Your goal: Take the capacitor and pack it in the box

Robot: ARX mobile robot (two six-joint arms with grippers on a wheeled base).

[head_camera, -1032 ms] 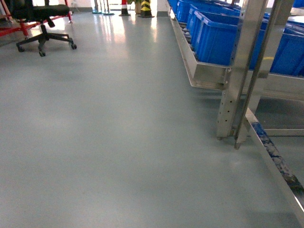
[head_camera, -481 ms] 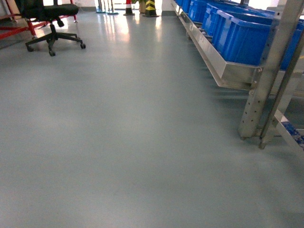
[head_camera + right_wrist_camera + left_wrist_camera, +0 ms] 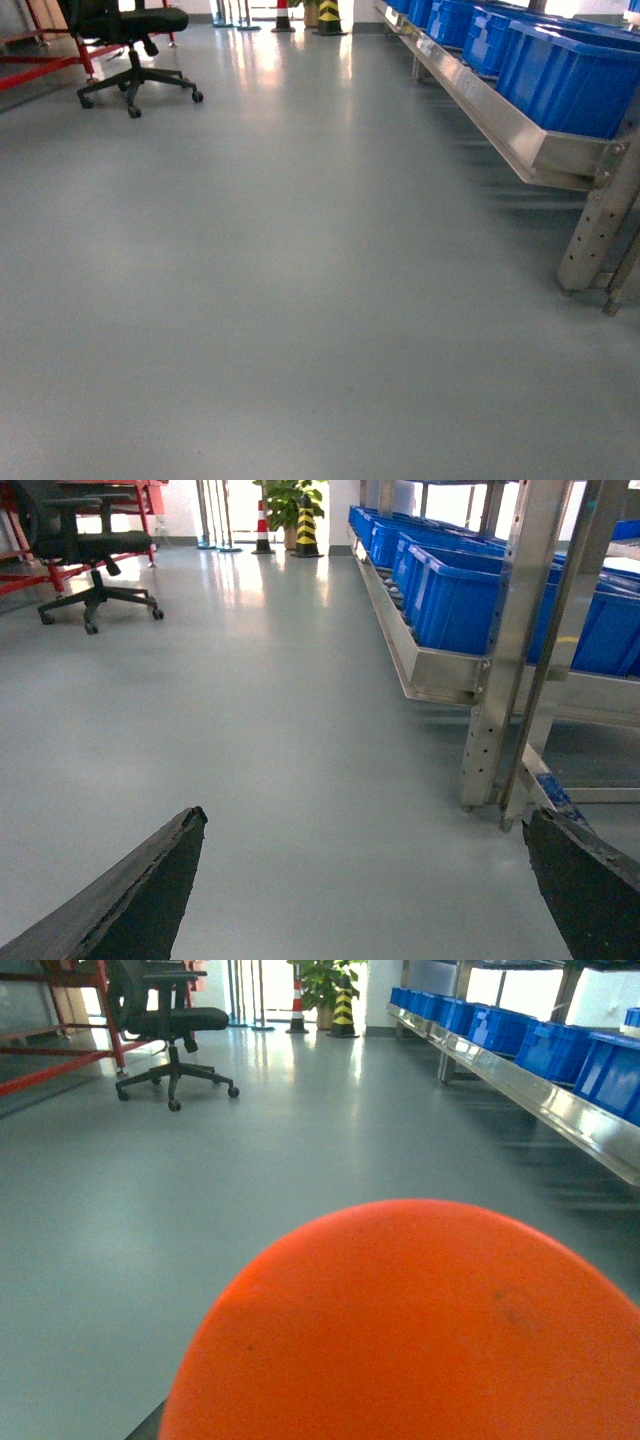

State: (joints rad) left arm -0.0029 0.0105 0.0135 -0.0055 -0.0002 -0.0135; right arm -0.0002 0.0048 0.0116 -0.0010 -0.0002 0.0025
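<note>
- Spreading wide, the right gripper (image 3: 365,880) shows two dark fingers (image 3: 130,900) at the lower corners of its wrist view, grasping nothing, grey floor (image 3: 280,730) between them.
- Ahead and to its right stands a metal rack (image 3: 505,650) carrying blue bins (image 3: 455,600).
- Ahead and to its left sits a black office chair (image 3: 85,555).
- An orange dome (image 3: 410,1330) fills the bottom of the left wrist view; only a sliver of the left gripper itself is visible.
- No box appears in any view.

One office chair (image 3: 133,40); many blue bins (image 3: 570,75); one cone (image 3: 283,15).
</note>
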